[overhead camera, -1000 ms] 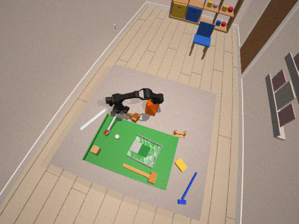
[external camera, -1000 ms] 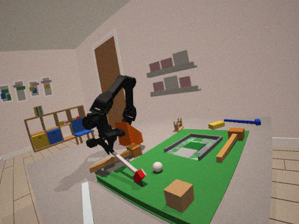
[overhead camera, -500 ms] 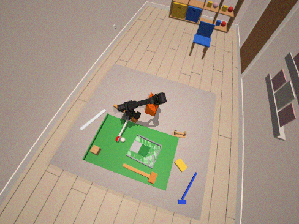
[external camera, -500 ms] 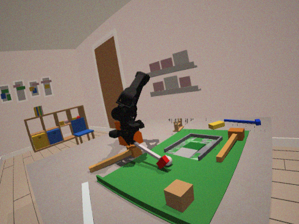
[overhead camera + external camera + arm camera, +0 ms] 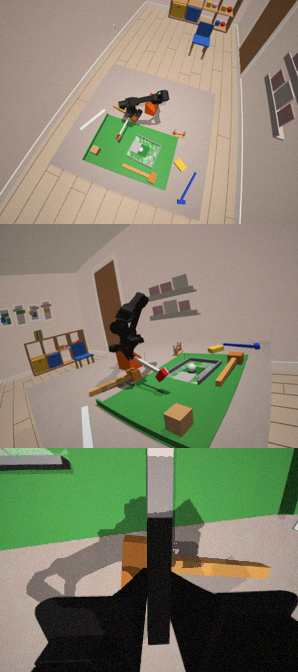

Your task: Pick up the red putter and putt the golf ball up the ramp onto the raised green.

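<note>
mallets (image 5: pixel 135 171) (image 5: pixel 227 371): smooth wood look | ball (image 5: pixel 140 149) (image 5: pixel 192 368): matt white | floor (image 5: pixel 152 37) (image 5: pixel 282 389): wood planks

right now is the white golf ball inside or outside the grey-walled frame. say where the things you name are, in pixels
Inside: the white golf ball (image 5: pixel 140 149) (image 5: pixel 192 368) sits within the grey-walled frame (image 5: pixel 156 156) (image 5: pixel 209 372).

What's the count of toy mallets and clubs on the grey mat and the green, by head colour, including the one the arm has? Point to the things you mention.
Red head: 1 (image 5: pixel 118 137) (image 5: pixel 162 374)
Blue head: 1 (image 5: pixel 181 202) (image 5: pixel 257 346)
Orange-brown head: 2
Total: 4
</note>
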Robot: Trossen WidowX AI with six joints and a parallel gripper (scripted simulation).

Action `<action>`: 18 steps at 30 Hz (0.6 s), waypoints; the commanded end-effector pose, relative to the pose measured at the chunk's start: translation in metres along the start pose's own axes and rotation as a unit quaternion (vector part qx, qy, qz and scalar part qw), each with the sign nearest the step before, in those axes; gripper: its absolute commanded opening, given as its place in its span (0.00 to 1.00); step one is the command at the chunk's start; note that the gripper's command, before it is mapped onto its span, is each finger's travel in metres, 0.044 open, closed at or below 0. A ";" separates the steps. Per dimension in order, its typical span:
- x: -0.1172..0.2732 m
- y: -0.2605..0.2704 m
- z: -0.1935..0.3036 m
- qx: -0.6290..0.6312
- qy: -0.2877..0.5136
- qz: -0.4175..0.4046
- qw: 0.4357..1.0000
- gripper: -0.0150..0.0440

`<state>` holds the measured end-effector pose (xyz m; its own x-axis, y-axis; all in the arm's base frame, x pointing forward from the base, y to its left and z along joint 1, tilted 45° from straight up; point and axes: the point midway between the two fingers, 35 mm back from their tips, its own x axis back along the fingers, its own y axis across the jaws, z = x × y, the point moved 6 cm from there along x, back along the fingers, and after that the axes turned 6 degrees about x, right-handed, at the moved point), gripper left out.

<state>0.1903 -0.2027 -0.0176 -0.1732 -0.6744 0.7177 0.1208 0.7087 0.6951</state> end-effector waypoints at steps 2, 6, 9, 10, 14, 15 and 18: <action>0.005 0.000 0.000 0.000 -0.003 0.002 1.000 0.25; 0.005 0.000 0.000 0.000 -0.003 0.002 1.000 0.25; 0.005 0.000 0.000 0.000 -0.003 0.002 1.000 0.25; 0.005 0.000 0.000 0.000 -0.003 0.002 1.000 0.25; 0.005 0.000 0.000 0.000 -0.003 0.002 1.000 0.25; 0.005 0.000 0.000 0.000 -0.003 0.002 1.000 0.25; 0.005 0.000 0.000 0.000 -0.003 0.002 1.000 0.25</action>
<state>0.1895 -0.2062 -0.0138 -0.1755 -0.6717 0.7197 0.1185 0.7113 0.6928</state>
